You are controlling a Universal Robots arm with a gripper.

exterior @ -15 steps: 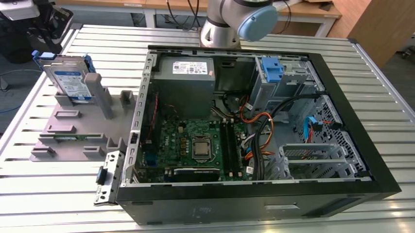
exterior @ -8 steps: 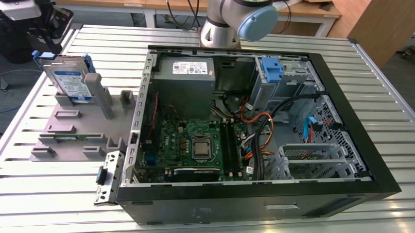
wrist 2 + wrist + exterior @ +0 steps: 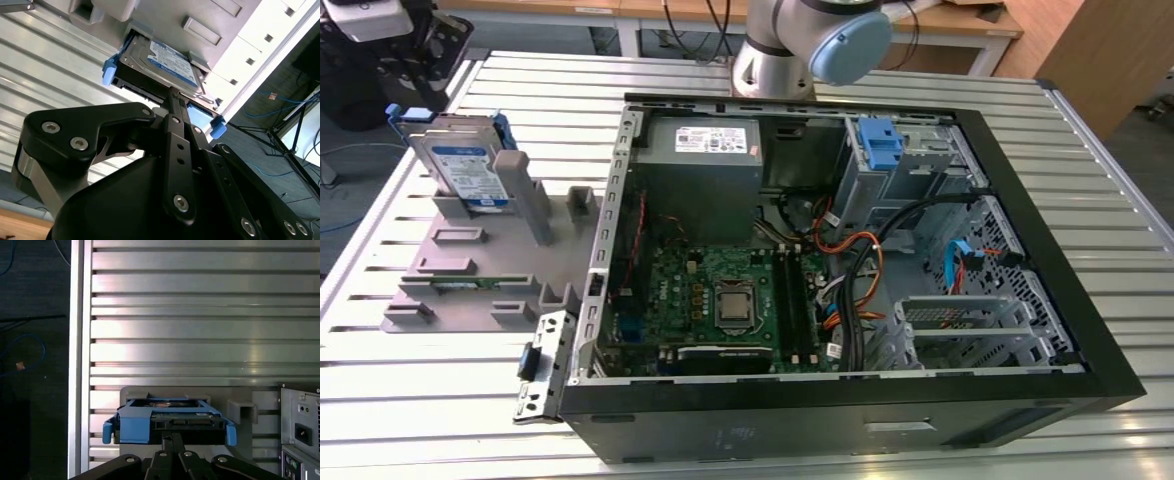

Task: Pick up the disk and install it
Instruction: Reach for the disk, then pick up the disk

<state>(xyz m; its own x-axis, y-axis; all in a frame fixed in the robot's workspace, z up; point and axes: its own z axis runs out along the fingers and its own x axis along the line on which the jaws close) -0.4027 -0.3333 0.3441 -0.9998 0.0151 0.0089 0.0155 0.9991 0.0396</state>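
Observation:
The disk (image 3: 460, 165) stands on edge in a grey holder (image 3: 467, 270) at the exterior view's left, silver with a white-and-blue label and blue carrier rails. In the second wrist view the disk (image 3: 160, 62) lies just beyond the tips of my gripper (image 3: 172, 95). In the first wrist view I look down on the disk's (image 3: 170, 420) blue-railed edge, with my gripper (image 3: 172, 439) lined up on its middle. The black fingers sit together with nothing between them. They are apart from the disk.
An open computer case (image 3: 1107, 380) takes up the middle and right of the slatted metal table (image 3: 1107, 170). Inside are a grey power supply (image 3: 700, 140), the motherboard (image 3: 720, 300), cables and a blue clip (image 3: 881, 145) by the drive bay. The arm's joint (image 3: 814, 40) stands behind the case.

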